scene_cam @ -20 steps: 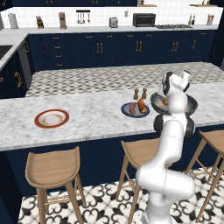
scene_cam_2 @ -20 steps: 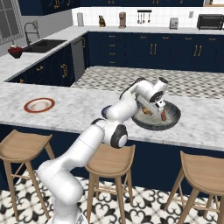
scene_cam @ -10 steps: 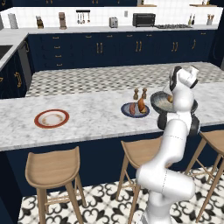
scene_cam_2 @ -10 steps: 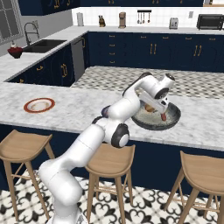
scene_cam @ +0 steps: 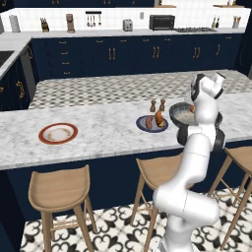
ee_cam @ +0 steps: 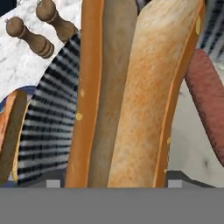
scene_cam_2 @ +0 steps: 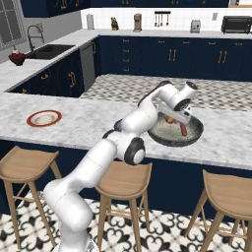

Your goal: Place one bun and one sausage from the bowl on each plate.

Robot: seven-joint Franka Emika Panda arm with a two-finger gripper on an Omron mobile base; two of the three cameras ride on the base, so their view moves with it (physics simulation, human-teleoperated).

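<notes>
Orange-brown bun (ee_cam: pixel 131 92) looms right before the gripper (scene_cam_2: pixel 183 114), which sits low over the bowl (scene_cam_2: pixel 196 133); whether it has clenched, I can't tell. A sausage (ee_cam: pixel 209 100) lies at the bun's three o'clock, presumably awaiting the orange-rimmed plate (scene_cam: pixel 58 133).

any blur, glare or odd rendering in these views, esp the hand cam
Hand view: the bun sits so close that it looks stretched and soft, and the bowl rim shows striped banding, the bowl's own pattern; the shakers stay fairly sharp. Left base view: even, flat light, coarse detail, no glare on the orange plate. Right base view: soft shading, the sausage small but readable in the bowl.
</notes>
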